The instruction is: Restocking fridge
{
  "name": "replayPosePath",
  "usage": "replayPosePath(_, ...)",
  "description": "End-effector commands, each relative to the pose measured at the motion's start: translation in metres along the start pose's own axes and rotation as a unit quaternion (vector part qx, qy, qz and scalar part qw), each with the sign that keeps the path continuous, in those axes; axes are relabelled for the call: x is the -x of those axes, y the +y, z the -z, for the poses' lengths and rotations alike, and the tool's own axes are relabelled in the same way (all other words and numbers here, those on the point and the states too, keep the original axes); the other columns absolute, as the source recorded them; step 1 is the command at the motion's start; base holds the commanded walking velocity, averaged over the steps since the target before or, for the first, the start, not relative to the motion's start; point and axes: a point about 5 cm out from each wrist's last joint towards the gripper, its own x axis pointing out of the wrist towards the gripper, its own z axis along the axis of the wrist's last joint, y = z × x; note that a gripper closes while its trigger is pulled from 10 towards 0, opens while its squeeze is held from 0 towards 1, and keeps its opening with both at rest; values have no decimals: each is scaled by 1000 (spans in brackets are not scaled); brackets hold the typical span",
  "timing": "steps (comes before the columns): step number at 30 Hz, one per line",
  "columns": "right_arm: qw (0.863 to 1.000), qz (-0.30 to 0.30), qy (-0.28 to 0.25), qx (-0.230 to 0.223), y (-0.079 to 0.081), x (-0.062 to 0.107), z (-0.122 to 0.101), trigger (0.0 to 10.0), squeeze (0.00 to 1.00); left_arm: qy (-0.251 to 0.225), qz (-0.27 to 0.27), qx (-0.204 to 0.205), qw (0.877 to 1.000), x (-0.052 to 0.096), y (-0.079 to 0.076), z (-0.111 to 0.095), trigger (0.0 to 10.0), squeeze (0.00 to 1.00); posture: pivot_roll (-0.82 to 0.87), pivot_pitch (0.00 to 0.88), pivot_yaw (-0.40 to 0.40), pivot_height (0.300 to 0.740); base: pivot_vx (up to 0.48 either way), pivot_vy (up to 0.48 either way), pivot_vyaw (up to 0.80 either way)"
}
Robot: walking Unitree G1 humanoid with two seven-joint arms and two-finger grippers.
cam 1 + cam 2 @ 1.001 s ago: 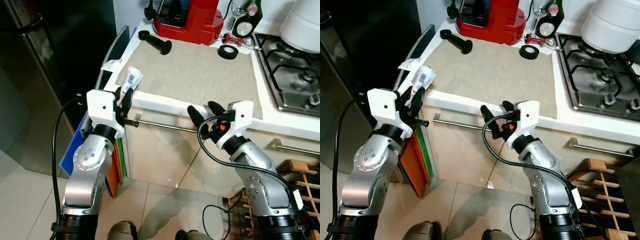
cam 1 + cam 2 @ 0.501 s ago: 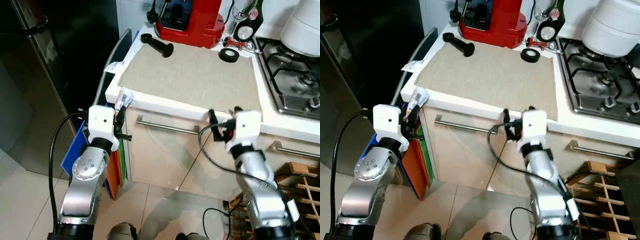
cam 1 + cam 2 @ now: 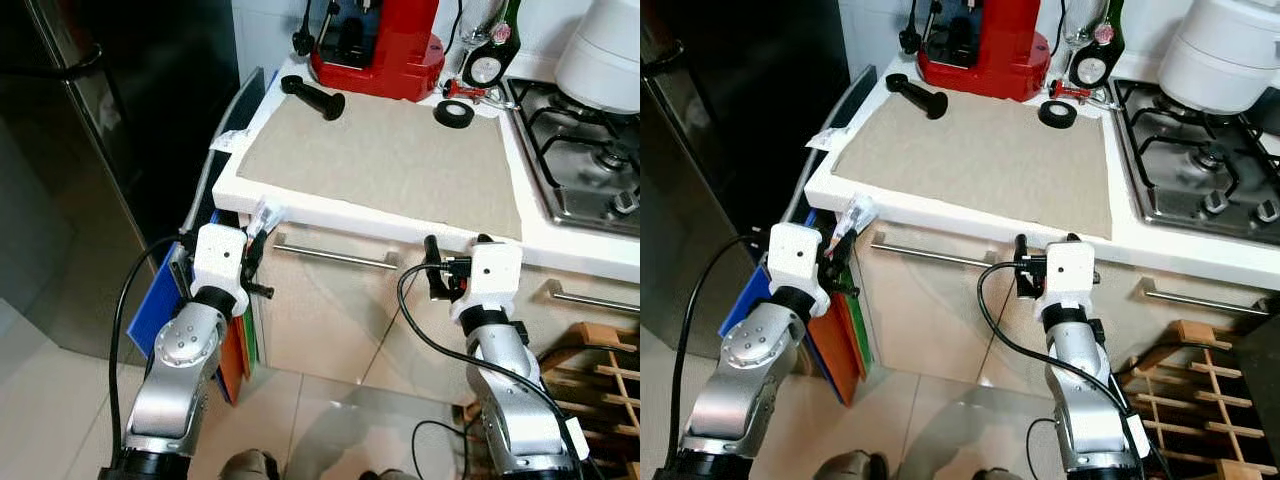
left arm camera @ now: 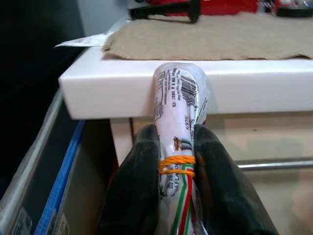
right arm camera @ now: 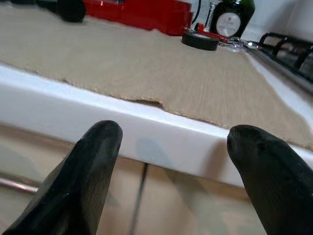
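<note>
Left eye view: left gripper (image 3: 258, 243) is sitting at centre left of frame, just below the counter (image 3: 400, 222) corner, fingers pinching a small white packet (image 3: 266, 212) whose top is poking up against the counter edge. Right gripper (image 3: 455, 262) is hovering at lower centre right, in front of the counter's front edge, fingers apart and holding nothing. A beige mat (image 3: 385, 155) is covering the counter top. At the top of frame a red machine (image 3: 378, 45) is standing at the back, a black handle (image 3: 314, 95) is lying at the mat's upper left corner, a tape roll (image 3: 454, 112) at its upper right. Hob (image 3: 575, 150) is at far right. Dark fridge (image 3: 90, 150) is taking the left side. Drawer handle (image 3: 335, 257) is running between the two grippers.

Right eye view: same scene; coloured boards (image 3: 835, 335) are standing on edge between fridge and cabinet, lower left, beside the left arm.

Left wrist view: both fingers (image 4: 134, 196) are clamping the packet at mid-frame, at its orange rubber band (image 4: 177, 164); the packet's printed top is reaching the white counter edge, contact unclear.

Right wrist view: fingers (image 5: 90, 176) are spread wide at the bottom corners, counter edge and mat between them, bottle (image 5: 232, 22) at top.
</note>
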Motion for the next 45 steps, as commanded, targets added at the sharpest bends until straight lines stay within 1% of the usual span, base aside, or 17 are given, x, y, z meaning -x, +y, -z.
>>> replayPosePath(1,1000,9,-16,-3,-7,-2,-5,10000,0,9,-1,-8,1000,-1,-4,4,10000,0,276,41,-139,740,0,0,0)
replayPosePath(2,1000,-2,-20,3,-7,-5,-8,10000,0,-1,0,-8,1000,-3,-7,0,10000,0,232,49,-103,740,0,0,0)
replayPosePath(3,1000,-2,-20,3,-7,-5,-8,10000,0,-1,0,-8,1000,-3,-7,0,10000,0,232,49,-103,740,0,0,0)
replayPosePath(4,1000,-6,-24,7,-6,-7,-10,10000,0,-6,-4,-7,1000,-4,-7,-2,10000,0,213,49,-69,740,0,0,0)
replayPosePath(8,999,-1,-31,11,-10,-12,-15,10000,0,-16,-6,2,1000,-6,-9,-7,10000,0,190,49,-65,740,0,0,0)
replayPosePath(12,999,3,-36,12,-11,-13,-16,10000,0,-18,-4,7,1000,-7,-9,-7,10000,0,180,51,-60,740,0,0,0)
replayPosePath(14,999,7,-37,10,-10,-11,-15,10000,0,-17,-2,8,1000,-7,-8,-6,10000,0,174,47,-34,740,0,0,0)
replayPosePath(16,999,8,-37,9,-9,-11,-14,10000,0,-18,-2,12,1000,-7,-7,-6,10000,0,173,47,-32,740,0,0,0)
replayPosePath(20,999,8,-34,7,-8,-8,-11,10000,0,-33,-6,9,999,-5,-5,-12,10000,0,179,40,-32,740,0,0,0)
replayPosePath(23,999,6,-34,7,-8,-9,-11,10000,0,-30,-11,9,999,-4,-4,-11,10000,0,181,37,-34,740,0,0,0)
replayPosePath(26,999,5,-34,8,-8,-10,-11,10000,0,-27,-20,10,999,-6,-3,-11,10000,0,183,28,-39,740,0,0,0)
replayPosePath(32,999,4,-37,8,-8,-11,-11,10000,0,-29,-16,11,999,-10,-2,-12,10000,0,181,21,-35,740,0,0,0)
replayPosePath(34,999,6,-33,2,-7,-12,-10,10000,0,-29,-15,10,999,-11,-1,-12,10000,0,180,20,-32,740,0,0,0)
replayPosePath(37,1000,4,-25,-1,-4,-12,-7,10000,0,-30,-11,8,999,-12,-1,-13,10000,0,178,21,-27,740,0,0,-800)
replayPosePath(39,1000,3,-30,5,-2,-11,-7,10000,0,-29,-10,8,999,-13,-1,-13,10000,0,178,21,-27,740,0,0,-800)
replayPosePath(45,999,5,-41,11,-1,-10,-9,10000,0,-32,-7,8,999,-17,1,-14,10000,0,170,22,-15,740,0,0,0)
